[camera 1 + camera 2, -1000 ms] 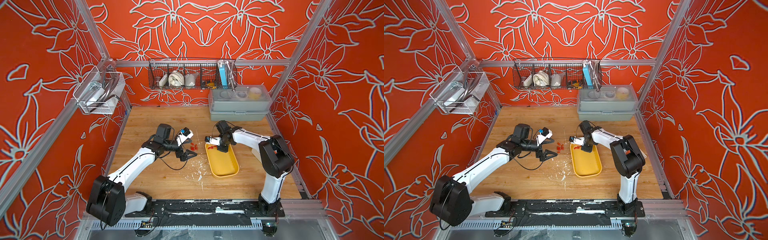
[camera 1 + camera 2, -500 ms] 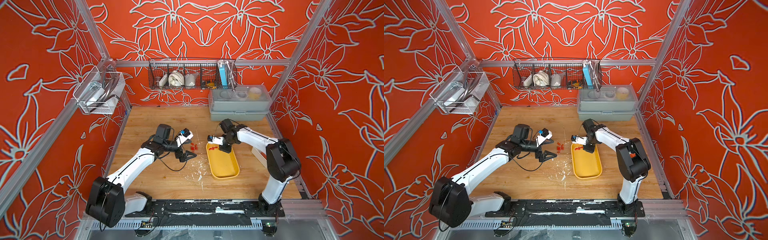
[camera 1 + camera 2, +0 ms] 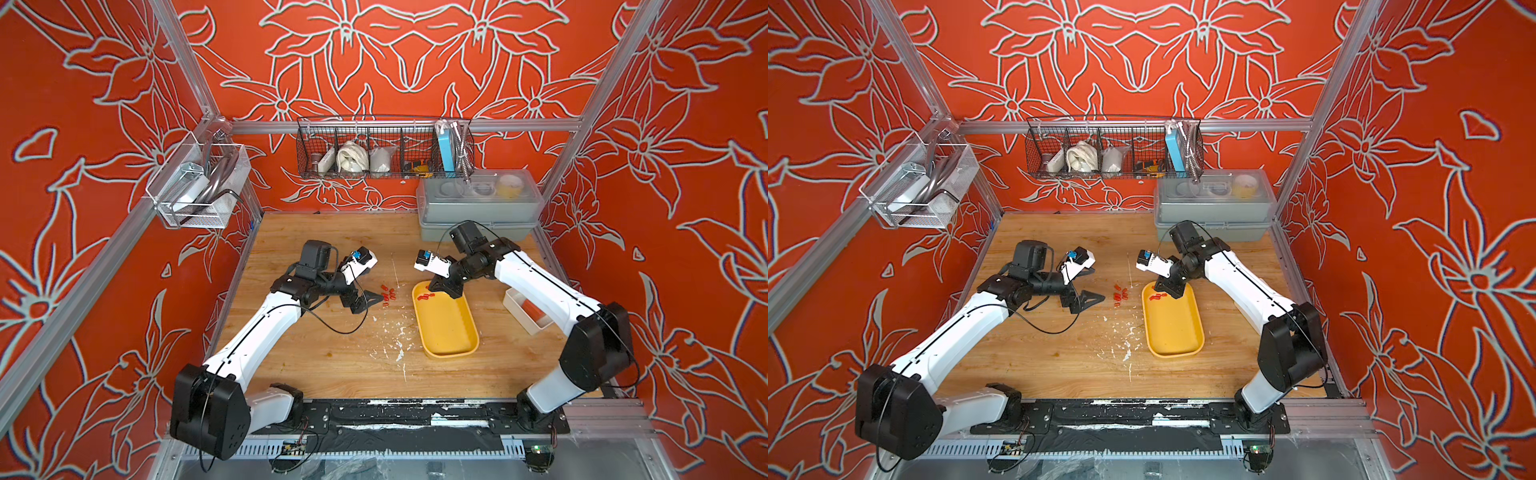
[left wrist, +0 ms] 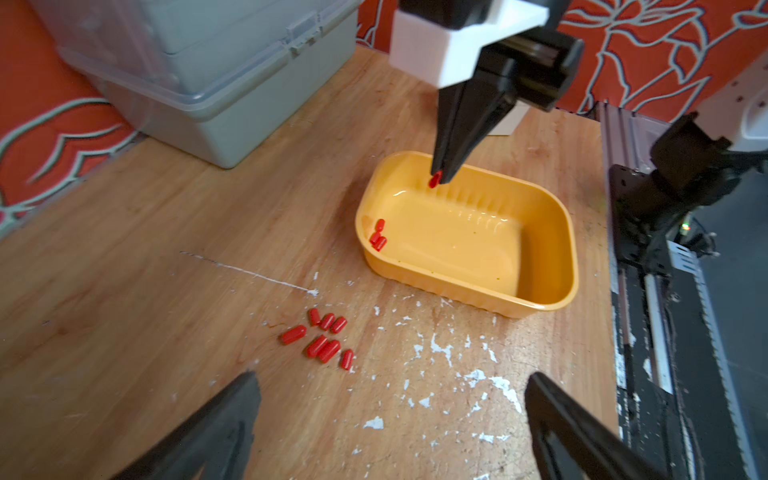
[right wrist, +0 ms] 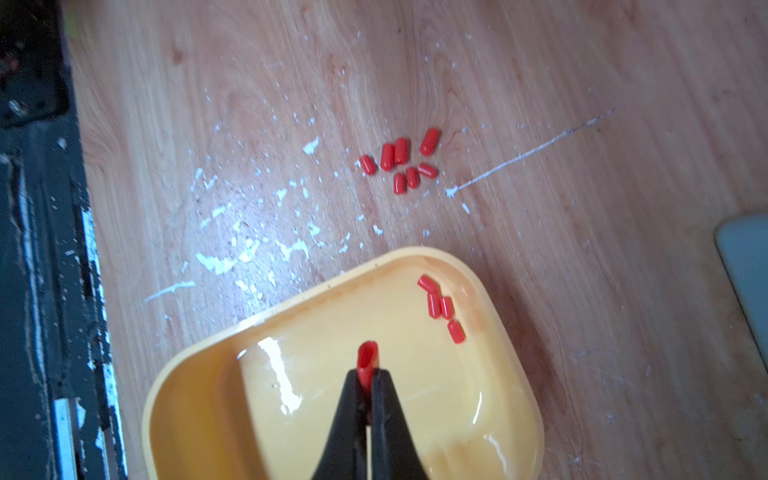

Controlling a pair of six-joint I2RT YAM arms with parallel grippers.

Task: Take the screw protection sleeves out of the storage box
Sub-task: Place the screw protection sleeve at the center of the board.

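The yellow storage box point(image 3: 451, 332) point(image 3: 1175, 332) lies right of the table's middle. My right gripper point(image 5: 365, 376) point(image 3: 451, 293) hangs over its far end, shut on one red screw protection sleeve point(image 5: 366, 358) point(image 4: 434, 180) that sticks out past the tips. Several more sleeves point(image 5: 440, 305) point(image 4: 378, 237) lie in the box's far left corner. Another cluster of several sleeves point(image 5: 401, 160) point(image 4: 326, 338) point(image 3: 387, 296) rests on the wood just left of the box. My left gripper point(image 4: 390, 382) point(image 3: 369, 300) stands open and holds nothing, well above the table beside that cluster.
A grey lidded box point(image 3: 478, 208) stands at the back right. A small white dish point(image 3: 515, 297) with an orange-red block sits right of the yellow box, under my right arm. A wire basket point(image 3: 382, 151) hangs on the back wall. White flecks point(image 3: 399, 353) mark the wood.
My right gripper has risen over the box's far end, and its elbow has swung outward. The left arm has moved back a little to the left.
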